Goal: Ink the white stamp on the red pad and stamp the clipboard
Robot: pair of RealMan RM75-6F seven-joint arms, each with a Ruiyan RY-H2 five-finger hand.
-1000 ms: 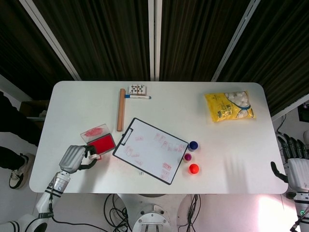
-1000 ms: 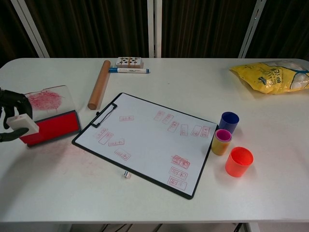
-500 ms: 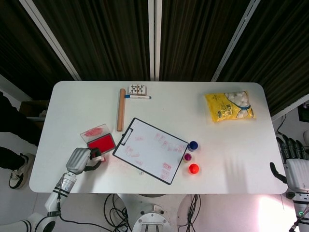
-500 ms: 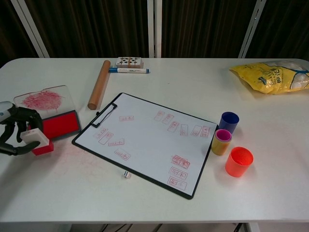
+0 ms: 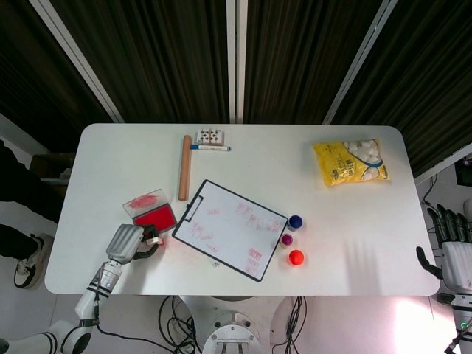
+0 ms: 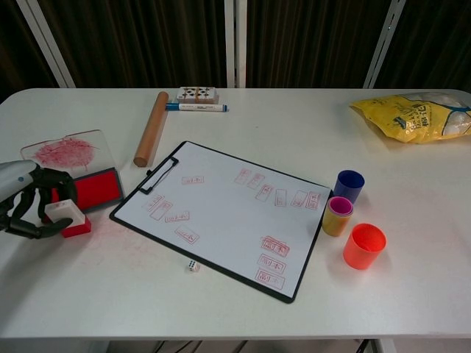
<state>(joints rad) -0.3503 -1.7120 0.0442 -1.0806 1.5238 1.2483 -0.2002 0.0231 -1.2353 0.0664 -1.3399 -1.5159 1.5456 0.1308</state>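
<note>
Head view: your left hand (image 5: 127,242) sits at the near left of the table (image 5: 110,162), fingers curled round the white stamp (image 5: 150,240), which it holds just off the near corner of the red pad (image 5: 154,218). The pad's clear lid (image 5: 144,201), smeared red, lies open behind it. The clipboard (image 5: 230,229) lies tilted just to the right of the pad, its clip toward the pad and its sheet carrying many red marks. Your right hand (image 5: 454,254) hangs past the table's right edge, fingers extended and apart, holding nothing. A blue cup (image 5: 295,222), a purple cup (image 5: 287,240) and an orange cup (image 5: 296,257) stand by the clipboard's right edge. A yellow bag (image 5: 351,162) lies at far right.

Chest view: your left hand (image 6: 26,206) grips the white stamp (image 6: 62,212), whose red base is low over the table just in front of the red pad (image 6: 93,190); contact cannot be judged. The clipboard (image 6: 224,214) lies apart from the stamp. A small die (image 6: 193,265) rests by its near edge. A wooden roller (image 6: 151,129), a marker (image 6: 196,107) and a deck of playing cards lie at the far side. Your right hand does not appear here.
</note>
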